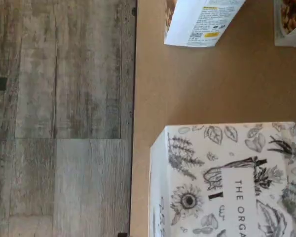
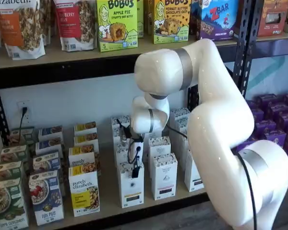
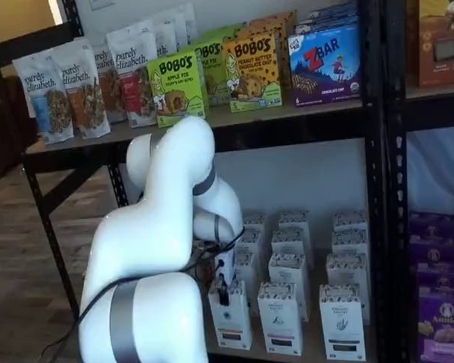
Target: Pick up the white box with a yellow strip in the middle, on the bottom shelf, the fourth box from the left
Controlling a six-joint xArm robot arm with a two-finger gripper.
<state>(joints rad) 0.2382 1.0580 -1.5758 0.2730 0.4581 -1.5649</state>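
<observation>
A bit of the white box [image 2: 131,184] behind the hand [image 2: 135,168].

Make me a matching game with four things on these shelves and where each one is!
Things:
1. white box
2. Bobo's box
3. fingers
4. Purely Elizabeth box

Places:
A. top shelf
B. just above the white box
C. bottom shelf, left of the white box
D. bottom shelf, front row, under the fingers

Pairs: 1-D, 2-A, 3-B, 4-C
</observation>
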